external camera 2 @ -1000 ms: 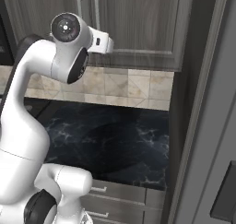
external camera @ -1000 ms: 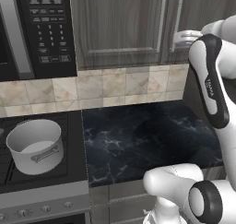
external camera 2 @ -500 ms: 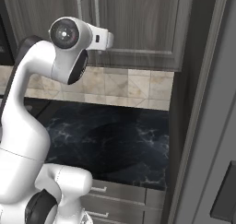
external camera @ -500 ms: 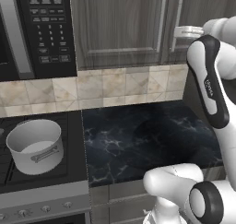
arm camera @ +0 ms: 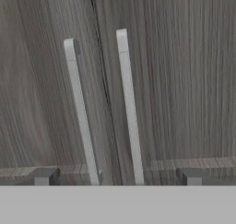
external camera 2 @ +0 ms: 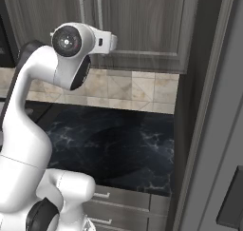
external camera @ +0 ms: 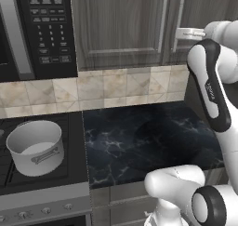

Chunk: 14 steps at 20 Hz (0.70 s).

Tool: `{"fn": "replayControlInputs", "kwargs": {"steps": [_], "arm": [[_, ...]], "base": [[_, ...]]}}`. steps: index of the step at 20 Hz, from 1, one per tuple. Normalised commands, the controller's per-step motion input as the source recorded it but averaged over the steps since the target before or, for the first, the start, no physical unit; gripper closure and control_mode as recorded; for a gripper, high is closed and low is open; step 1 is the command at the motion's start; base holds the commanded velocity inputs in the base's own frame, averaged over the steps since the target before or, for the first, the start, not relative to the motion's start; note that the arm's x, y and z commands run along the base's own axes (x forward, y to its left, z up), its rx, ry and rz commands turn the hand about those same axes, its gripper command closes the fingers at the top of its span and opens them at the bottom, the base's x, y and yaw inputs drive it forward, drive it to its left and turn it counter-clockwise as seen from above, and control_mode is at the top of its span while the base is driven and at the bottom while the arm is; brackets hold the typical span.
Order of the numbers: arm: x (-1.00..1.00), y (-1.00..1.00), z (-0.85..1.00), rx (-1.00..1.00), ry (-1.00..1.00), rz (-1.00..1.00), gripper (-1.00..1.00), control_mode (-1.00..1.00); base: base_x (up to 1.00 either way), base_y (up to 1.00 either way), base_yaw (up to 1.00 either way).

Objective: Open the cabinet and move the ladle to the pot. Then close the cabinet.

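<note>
The cabinet [external camera: 121, 25] hangs above the counter with both wood-grain doors shut. My gripper [external camera: 185, 33] is raised level with the right door's silver bar handle [external camera: 176, 25], close in front of it. In the hand view the two handles [arm camera: 129, 108] run side by side up the doors [arm camera: 184, 80]. The gripper [arm camera: 116, 177] is open, its fingertips [arm camera: 44, 176] straddling both bars and holding nothing. The light-grey pot [external camera: 35, 146] stands empty on the stove at the lower left. The ladle is hidden. In the right base view the hand [external camera 2: 108, 41] is near the handles [external camera 2: 99, 11].
A black microwave [external camera: 42, 29] hangs left of the cabinet, above the stove [external camera: 42, 188]. The dark marble counter [external camera: 148, 136] lies below the cabinet, with a tiled backsplash behind. A tall grey panel [external camera 2: 213, 130] closes off the right side.
The arm's upper joints have settled slightly lower. The hand has barely moved, staying by the handles with its jaws open. The doors are shut throughout.
</note>
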Motion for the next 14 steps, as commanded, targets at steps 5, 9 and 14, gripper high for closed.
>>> {"fn": "replayControlInputs", "kwargs": {"steps": [5, 9, 14], "arm": [[0.03, 0.0, 0.0, 0.0, 0.0, 0.0, -1.0, -1.0], [0.22, 0.0, 0.0, 0.0, 0.04, 0.0, -1.0, -1.0], [0.41, 0.0, -0.02, 0.0, 0.0, 0.0, -1.0, -1.0]], "base": [[0.0, 0.0, 0.0], [0.0, 0.0, 0.0], [0.0, 0.0, 0.0]]}}
